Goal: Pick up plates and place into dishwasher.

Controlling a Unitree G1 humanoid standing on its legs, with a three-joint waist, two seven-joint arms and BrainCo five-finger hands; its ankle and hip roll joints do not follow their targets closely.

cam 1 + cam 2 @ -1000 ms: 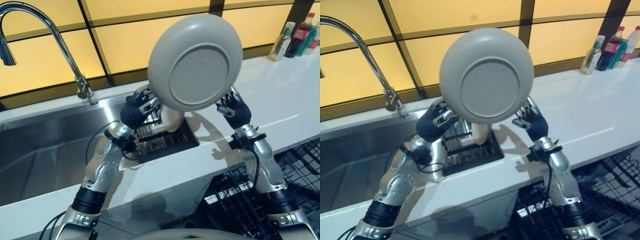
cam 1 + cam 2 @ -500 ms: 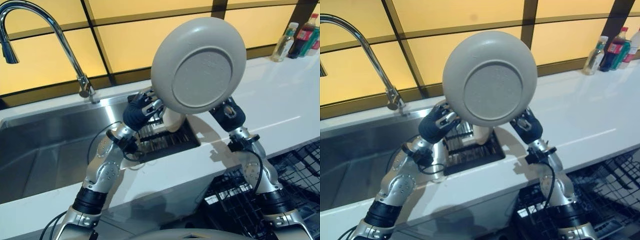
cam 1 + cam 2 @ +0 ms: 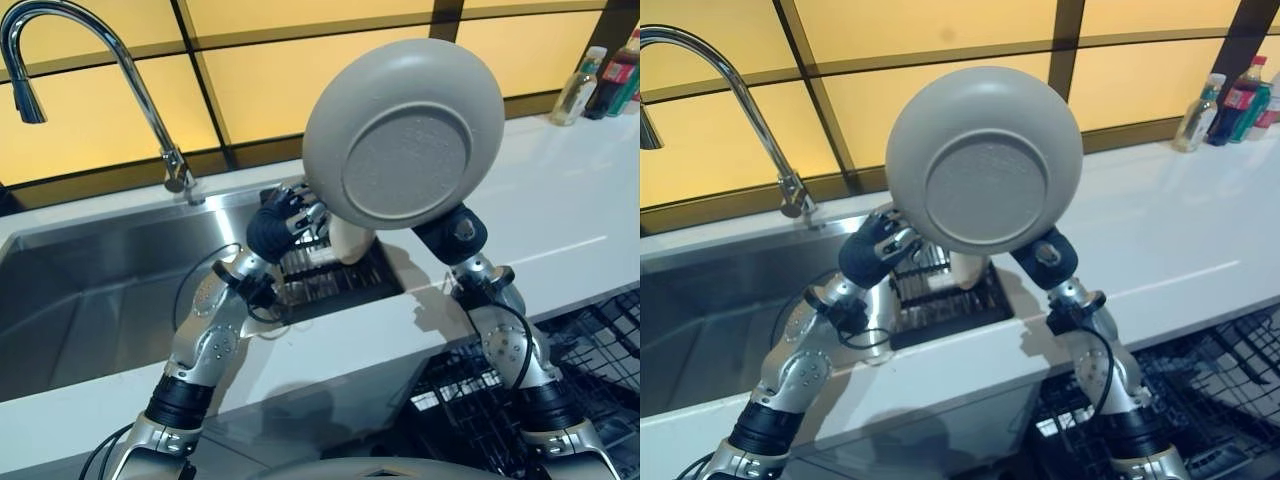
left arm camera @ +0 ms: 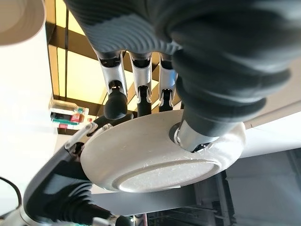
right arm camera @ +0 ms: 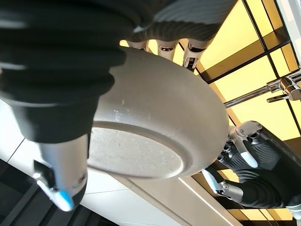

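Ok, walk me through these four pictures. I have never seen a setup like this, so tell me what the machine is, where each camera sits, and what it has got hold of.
This is a humanoid robot with two silver-grey arms, standing at a kitchen counter. The two wide pictures come from cameras in its head, looking down. The two close pictures come from a camera on each wrist, looking along that hand.

It holds a round grey plate up on edge, underside toward the head cameras. The right hand has thumb and fingers spread open at the rim. The left hand is at the opposite edge with thumb and fingers gripping the rim.

Below are a steel sink with a curved faucet, a dark drying rack, and a white counter with bottles at the far end. The black wire dishwasher rack shows at the lower right.
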